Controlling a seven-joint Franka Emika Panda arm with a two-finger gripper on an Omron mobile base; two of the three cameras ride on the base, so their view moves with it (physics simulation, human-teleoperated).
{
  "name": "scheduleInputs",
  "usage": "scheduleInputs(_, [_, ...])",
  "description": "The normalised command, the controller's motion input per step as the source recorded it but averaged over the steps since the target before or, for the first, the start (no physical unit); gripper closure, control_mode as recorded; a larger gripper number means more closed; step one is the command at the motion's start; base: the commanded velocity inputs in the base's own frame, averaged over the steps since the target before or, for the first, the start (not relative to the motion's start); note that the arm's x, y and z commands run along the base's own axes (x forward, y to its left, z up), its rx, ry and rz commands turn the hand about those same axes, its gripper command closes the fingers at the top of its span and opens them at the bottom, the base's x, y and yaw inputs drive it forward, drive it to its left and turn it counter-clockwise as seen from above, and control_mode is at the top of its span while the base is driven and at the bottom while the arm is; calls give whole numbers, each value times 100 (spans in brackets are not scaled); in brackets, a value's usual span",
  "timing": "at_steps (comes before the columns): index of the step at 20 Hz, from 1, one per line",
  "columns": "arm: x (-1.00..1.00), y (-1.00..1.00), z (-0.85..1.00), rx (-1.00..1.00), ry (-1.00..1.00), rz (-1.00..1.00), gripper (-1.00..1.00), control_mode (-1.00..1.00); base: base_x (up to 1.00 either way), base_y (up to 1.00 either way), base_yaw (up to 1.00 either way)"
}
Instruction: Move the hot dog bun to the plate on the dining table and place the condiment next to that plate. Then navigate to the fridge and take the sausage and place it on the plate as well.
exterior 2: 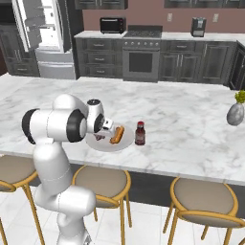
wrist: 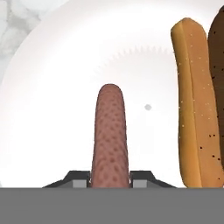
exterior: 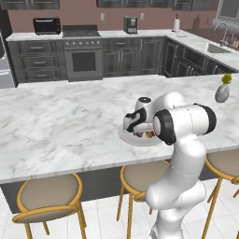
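On plate (wrist: 65, 65): sausage (wrist: 110, 135), bun (wrist: 192, 100).

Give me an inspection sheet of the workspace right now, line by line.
Surface: white marble dining counter, stools along its near edge.
Job's things: plate holds the hot dog bun; sausage over the plate beside the bun; condiment bottle stands just off the plate's rim.
Clutter: grey vase with a plant at the counter's far end.
Grippers: gripper shut on the sausage, low over the plate.
Cables: nothing seen.
Surroundings: fridge with doors open, oven range, toaster oven, sink.
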Motion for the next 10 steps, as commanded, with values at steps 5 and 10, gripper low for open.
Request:
scheduleInputs(5, [10, -10, -15, 0, -1, 0, 100, -100, 0, 0, 0])
scheduleInputs(10, [10, 4, -12, -2, -1, 0, -100, -100, 0, 0, 0])
